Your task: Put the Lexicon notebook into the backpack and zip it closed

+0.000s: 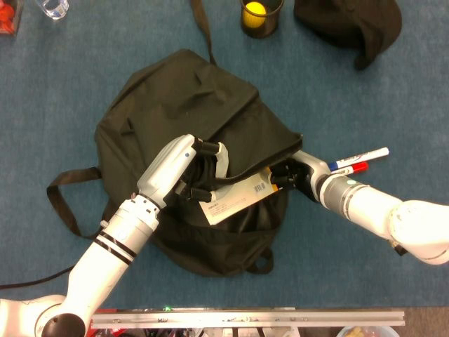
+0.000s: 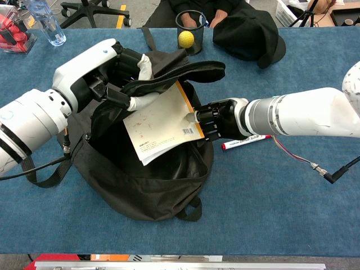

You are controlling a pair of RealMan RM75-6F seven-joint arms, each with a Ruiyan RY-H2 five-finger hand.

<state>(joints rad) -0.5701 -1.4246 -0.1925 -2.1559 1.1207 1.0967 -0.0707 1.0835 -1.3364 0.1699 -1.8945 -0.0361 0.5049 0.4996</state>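
Note:
A black backpack (image 1: pixel 175 105) (image 2: pixel 146 185) lies on the blue table with its mouth held open. My left hand (image 1: pixel 200 168) (image 2: pixel 121 79) grips the upper lip of the opening and lifts it. The Lexicon notebook (image 1: pixel 238 196) (image 2: pixel 160 126), white with an orange edge and a barcode, sticks halfway into the opening at a slant. My right hand (image 1: pixel 289 175) (image 2: pixel 216 119) holds the notebook's right corner, at the bag's right rim.
Marker pens (image 1: pixel 358 160) (image 2: pixel 247 140) lie right of the bag, under my right forearm. A black mesh cup with a yellow ball (image 1: pixel 256 14) (image 2: pixel 187 35) and a black cap (image 1: pixel 351 24) (image 2: pixel 247 31) sit at the back. A strap (image 1: pixel 63 200) trails left. A bottle (image 2: pixel 48 22) stands far left.

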